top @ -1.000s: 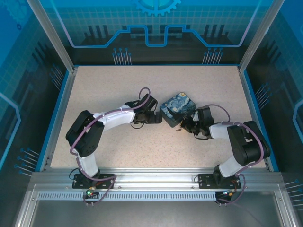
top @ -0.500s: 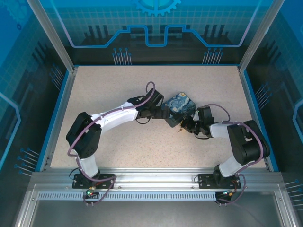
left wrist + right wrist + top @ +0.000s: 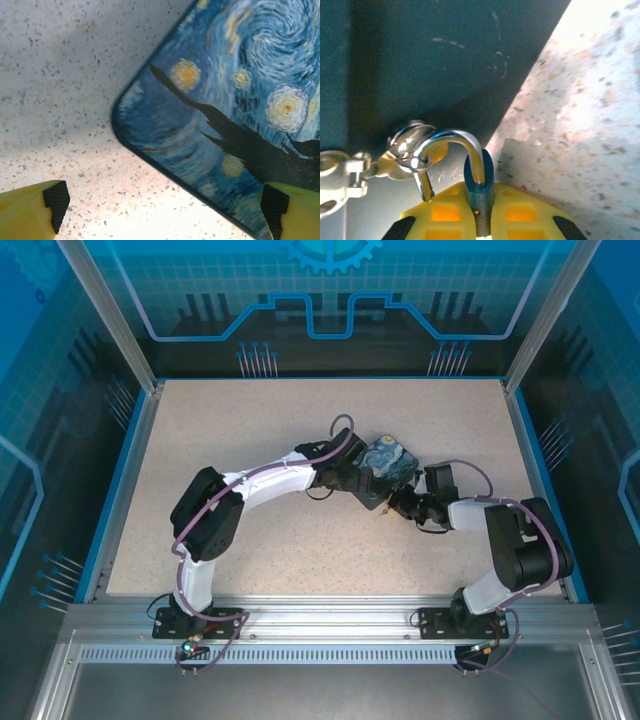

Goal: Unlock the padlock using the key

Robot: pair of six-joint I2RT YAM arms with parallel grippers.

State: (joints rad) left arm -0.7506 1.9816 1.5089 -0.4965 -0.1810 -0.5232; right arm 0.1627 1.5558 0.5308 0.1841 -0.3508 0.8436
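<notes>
Padlock: the padlock [image 3: 479, 187] sits against the dark side of the starry-night box [image 3: 240, 100]. We see its blue body edge-on, and its shackle [image 3: 451, 136] is hooked through a metal ring [image 3: 406, 146] on the box.
Right tool: the right tool [image 3: 480, 220] is clamped on the padlock body, with yellow fingers [image 3: 445, 212] on either side.
Lock state: we cannot tell whether the shackle's shorter leg is seated or free.
Slip risk: we judge the hold narrow, so a twist could let the body pivot or pop out.
Drag risk: any pull passes through the ring to the box, which could slide on the desk [image 3: 60, 75].
Left tool: the left tool [image 3: 160, 210] stands wide apart across the box's corner and holds nothing, so nothing braces the box.
Snag risk: one left finger hangs over the lid, and lowering it could shove or tip the box.
Key: the keyhole is hidden between the right fingers, so we expect the key may find it blocked.
</notes>
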